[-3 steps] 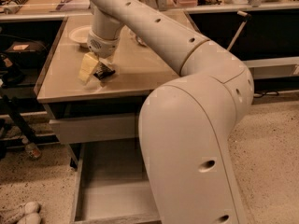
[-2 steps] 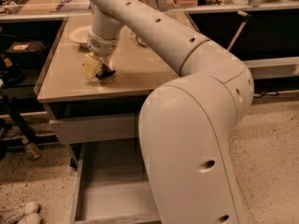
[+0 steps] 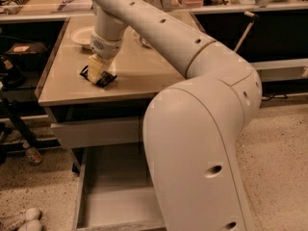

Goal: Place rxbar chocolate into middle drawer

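Pincer on the chocolate bar, near the bench's front left.

The pincer [image 3: 95, 71] points down from the pale arm [image 3: 159, 30] and sits on the middle of the black chocolate bar [image 3: 107, 79], which lies flat on the bench [image 3: 139, 73], a little back from its front edge and forward of the white plate [image 3: 83, 34]. Whether the pincer is apart or clamped on the bar cannot be told. A second ago the black wrapper showed only on one side of the pincer; now a dark corner sticks out on each side, and the pincer sits slightly lower. The bar has not left the bench. Under the bench, the open drawer [image 3: 113, 203] stands pulled out as before, its grey floor bare.
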Controlling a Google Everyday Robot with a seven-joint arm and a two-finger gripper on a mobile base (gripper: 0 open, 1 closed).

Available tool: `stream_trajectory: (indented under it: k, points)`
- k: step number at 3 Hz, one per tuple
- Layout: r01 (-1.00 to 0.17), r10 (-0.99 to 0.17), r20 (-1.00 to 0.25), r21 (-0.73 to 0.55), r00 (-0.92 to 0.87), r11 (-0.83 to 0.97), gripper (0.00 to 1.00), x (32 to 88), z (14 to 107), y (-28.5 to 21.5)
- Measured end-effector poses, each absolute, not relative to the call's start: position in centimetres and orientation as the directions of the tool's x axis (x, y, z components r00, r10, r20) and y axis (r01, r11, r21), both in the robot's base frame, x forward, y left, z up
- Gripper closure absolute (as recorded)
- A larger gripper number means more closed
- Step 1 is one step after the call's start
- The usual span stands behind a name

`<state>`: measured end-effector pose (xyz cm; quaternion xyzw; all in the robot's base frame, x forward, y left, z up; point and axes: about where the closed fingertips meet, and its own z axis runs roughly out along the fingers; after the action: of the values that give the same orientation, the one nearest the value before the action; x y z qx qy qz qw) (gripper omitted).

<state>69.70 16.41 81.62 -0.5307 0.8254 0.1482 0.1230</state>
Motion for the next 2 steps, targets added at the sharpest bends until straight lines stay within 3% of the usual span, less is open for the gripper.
stream_trajectory:
  k: [1, 2]
  points:
    - [-0.913, -0.84, -0.36, 0.114, -0.406, 0.393, 1.0, 69.7, 81.64, 16.41]
    - [-0.913, -0.84, -0.36, 0.114, -0.406, 0.393, 1.0, 69.7, 81.89, 16.4]
